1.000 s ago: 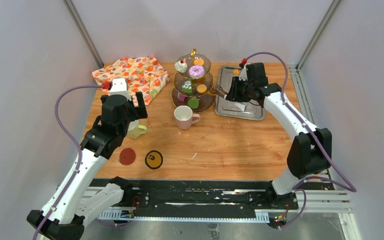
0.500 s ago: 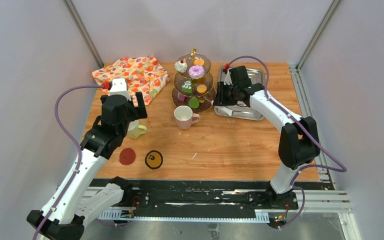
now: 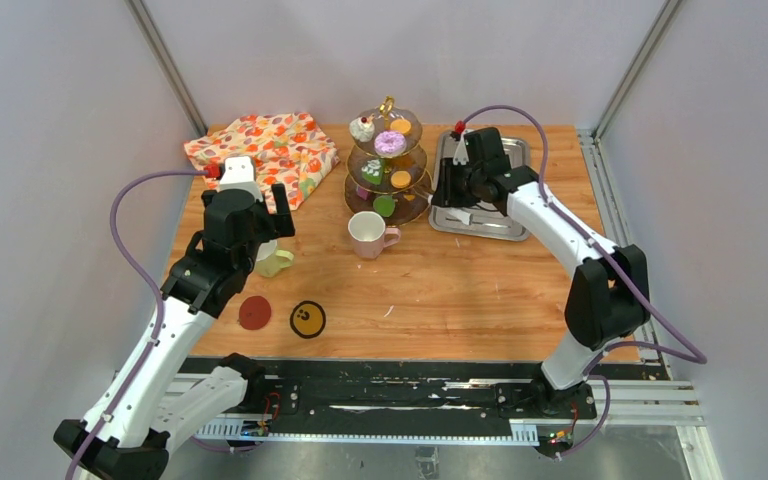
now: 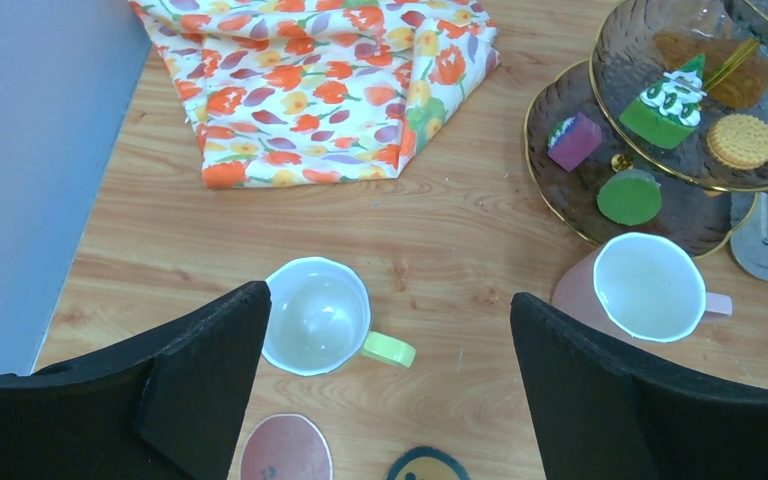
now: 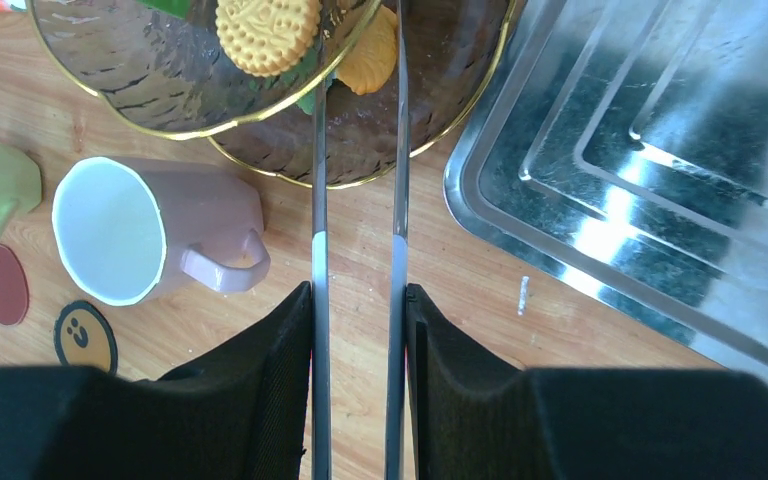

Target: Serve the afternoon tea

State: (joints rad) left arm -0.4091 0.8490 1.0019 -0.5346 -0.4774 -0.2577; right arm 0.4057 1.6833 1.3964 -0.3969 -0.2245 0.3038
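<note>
**Three-tier stand and surroundings.** The brown-glass three-tier stand [image 4: 570, 195] stands at upper centre of the top view, on the wooden table [image 3: 460, 290].
- **Top tier:** cherry cupcake [image 3: 362, 130] and purple doughnut [image 3: 391, 143].
- **Middle tier:** iced green cake [image 4: 668, 105] and round biscuit [image 4: 741, 141].
- **Bottom tier:** round green cake [image 4: 629, 196] and purple cube [image 4: 574, 140].

An orange biscuit [image 5: 372, 55] lies on the bottom tier between the two arms of the metal tongs [image 5: 319, 180]. The right gripper [image 5: 358, 300] is clamped narrowly on the tongs' shafts. It sits between the stand and the steel tray [image 5: 660, 150] to the stand's right.

The pink mug [image 4: 648, 287] stands just below the stand. The yellow-green mug [image 4: 317, 315] stands further left, directly under the left gripper [image 4: 385, 300], whose jaws are spread wide and hold nothing.

A floral cloth [image 3: 265, 145] lies at upper left. A red coaster [image 3: 254, 312] and a smiley coaster [image 3: 307, 319] lie below the mugs.
</note>
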